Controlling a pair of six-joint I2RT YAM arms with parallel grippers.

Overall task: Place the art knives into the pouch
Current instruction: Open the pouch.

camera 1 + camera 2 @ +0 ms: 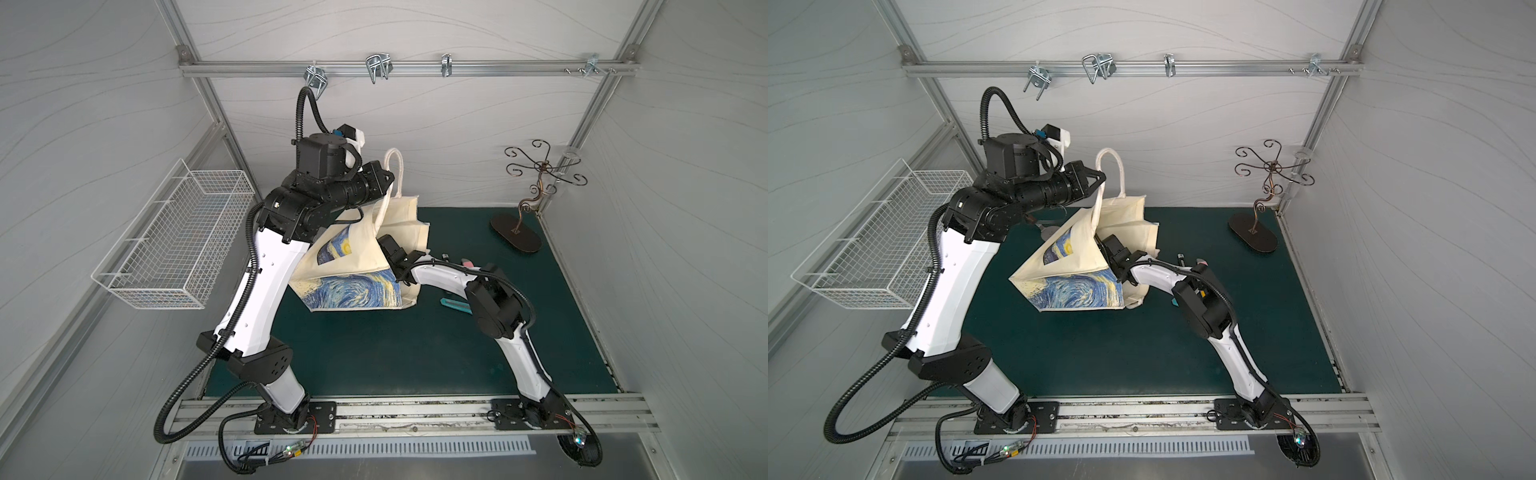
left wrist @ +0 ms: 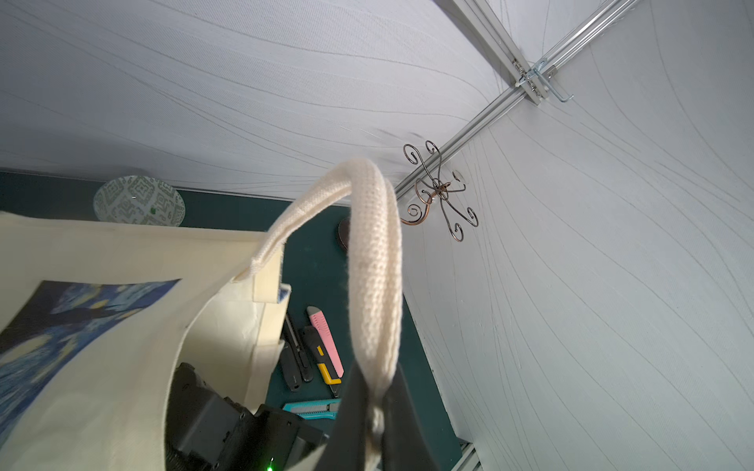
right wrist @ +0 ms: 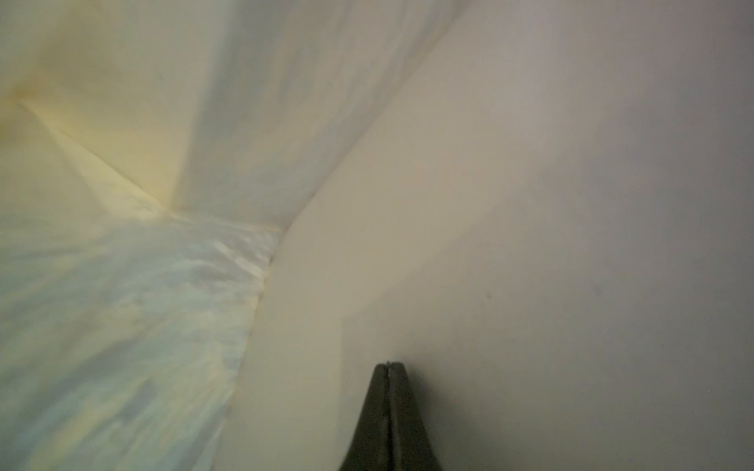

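Grey panelled walls and an aluminium frame enclose a dark green worktop (image 1: 374, 353).

In both top views the pouch (image 1: 357, 257) (image 1: 1075, 266) is seen near the middle of the worktop. It is hung by 1 white handle (image 1: 397, 166), which is pinched in the closed left tool (image 1: 390, 179). Whether its lower edge touches the worktop cannot be told. The right arm (image 1: 436, 274) extends into the pouch mouth, so its tool is hidden there. A teal cutter (image 1: 455, 304) and a pink cutter (image 1: 468, 262) are noted on the worktop just beside the pouch. A wire basket (image 1: 178, 241) is fixed to the side wall. A scrolled wire stand (image 1: 536, 178) is placed in the far corner.

From the left wrist, the left tool (image 2: 377, 407) is seen clamped on the handle (image 2: 373, 265). A black cutter (image 2: 294, 350) and a yellow-and-black cutter (image 2: 324, 367) are recorded beside the pink and teal ones, all outside the pouch. Which of them is the art knife cannot be told.

From the right wrist, only cream pouch fabric (image 3: 489, 204) is shown. The right tool (image 3: 389, 367) is fully closed, with nothing seen between its fingers.
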